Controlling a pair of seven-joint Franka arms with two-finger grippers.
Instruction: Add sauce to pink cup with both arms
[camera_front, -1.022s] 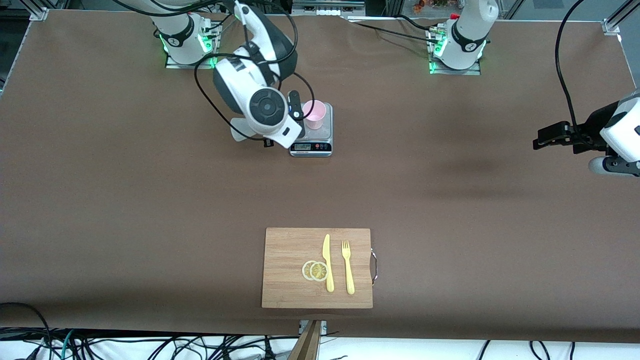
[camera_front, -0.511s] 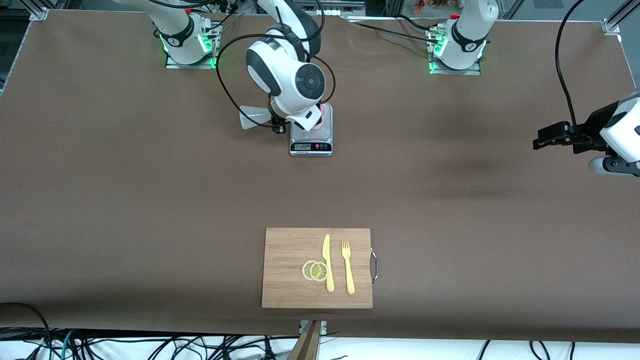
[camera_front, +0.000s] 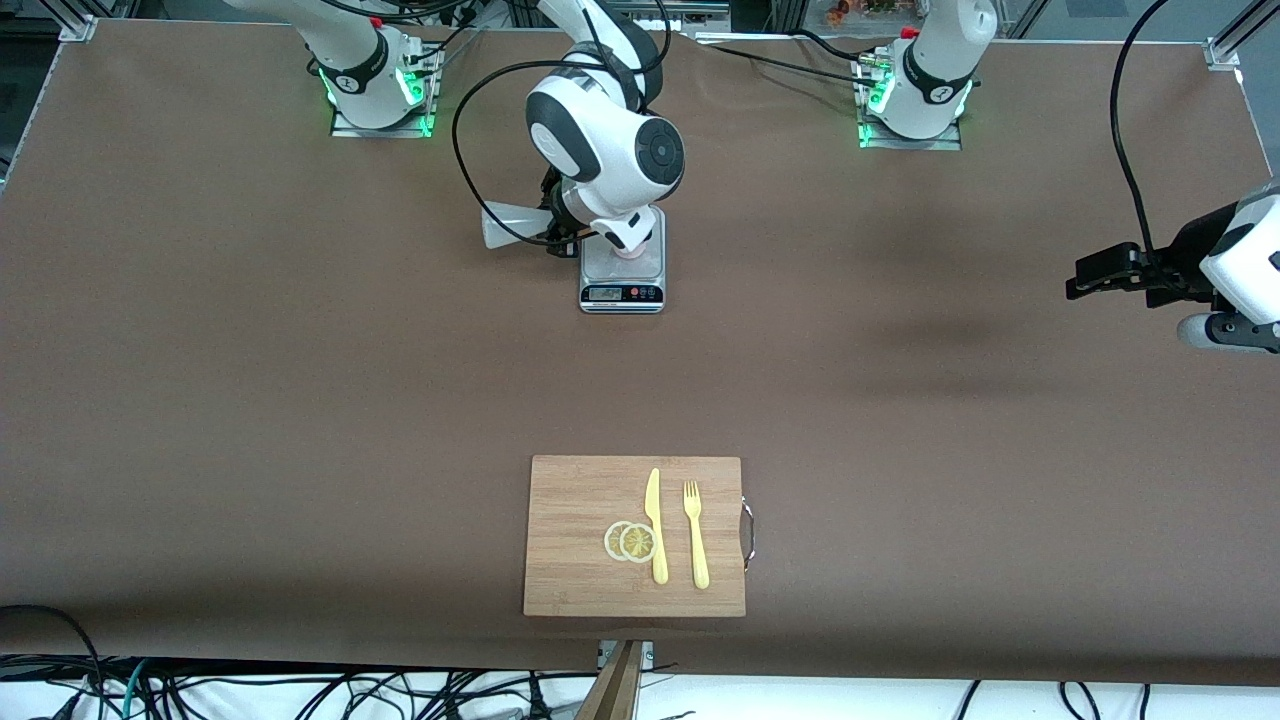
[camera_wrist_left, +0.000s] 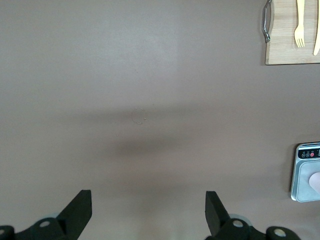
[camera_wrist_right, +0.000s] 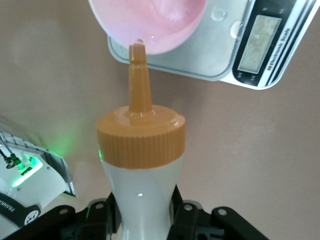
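My right gripper (camera_front: 553, 236) is shut on the sauce bottle (camera_front: 510, 225) and holds it tipped sideways over the scale. In the right wrist view the whitish bottle (camera_wrist_right: 141, 165) sits between the fingers (camera_wrist_right: 106, 216), and its orange nozzle tip is over the opening of the pink cup (camera_wrist_right: 150, 20). The cup stands on the scale; in the front view only a pink sliver (camera_front: 628, 252) shows under the right wrist. My left gripper (camera_front: 1100, 275) is open and empty, waiting over bare table at the left arm's end; it shows the same in its wrist view (camera_wrist_left: 146, 215).
A silver kitchen scale (camera_front: 622, 280) with a lit display carries the cup. A wooden cutting board (camera_front: 580, 500) nearer the front camera holds lemon slices (camera_front: 630, 541), a yellow knife (camera_front: 655, 525) and a yellow fork (camera_front: 695, 535).
The right arm has shifted a little and turned at the scale, bringing the bottle's nozzle to the cup. The wrist now covers the cup in the front view. The left arm has not moved.
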